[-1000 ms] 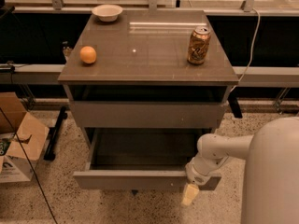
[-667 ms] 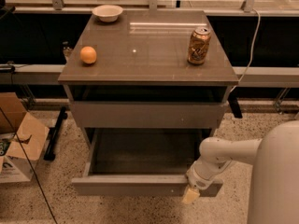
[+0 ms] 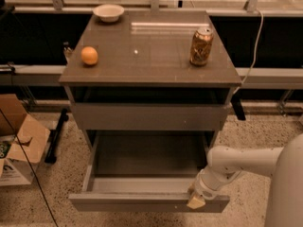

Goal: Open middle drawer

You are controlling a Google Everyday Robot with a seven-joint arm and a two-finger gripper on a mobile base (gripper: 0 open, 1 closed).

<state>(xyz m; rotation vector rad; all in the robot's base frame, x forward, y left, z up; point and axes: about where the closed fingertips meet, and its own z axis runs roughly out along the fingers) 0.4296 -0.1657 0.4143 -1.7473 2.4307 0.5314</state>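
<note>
The middle drawer (image 3: 142, 203), a plain grey handleless drawer with a flat wide front panel, stands pulled well out of the grey cabinet (image 3: 151, 74), and its shallow grey tray is bare to the camera. Above it a second flat grey drawer front (image 3: 149, 116) sits flush and closed.

The gripper (image 3: 196, 202), beige-tipped on a white jointed arm (image 3: 239, 163), rests at the top edge of the open drawer's front panel, near its right end. Whether it is clamped on the panel or merely against it cannot be told.

On the cabinet's top are a round orange fruit (image 3: 89, 56) at the left, a shallow white bowl (image 3: 109, 12) at the back left, and an upright brown-and-gold drink can (image 3: 201, 46) at the right; the can's printing is not readable.

On the speckled floor (image 3: 265, 126) to the left lies an open brown cardboard box (image 3: 16, 141) with a green mark whose lettering cannot be made out.
</note>
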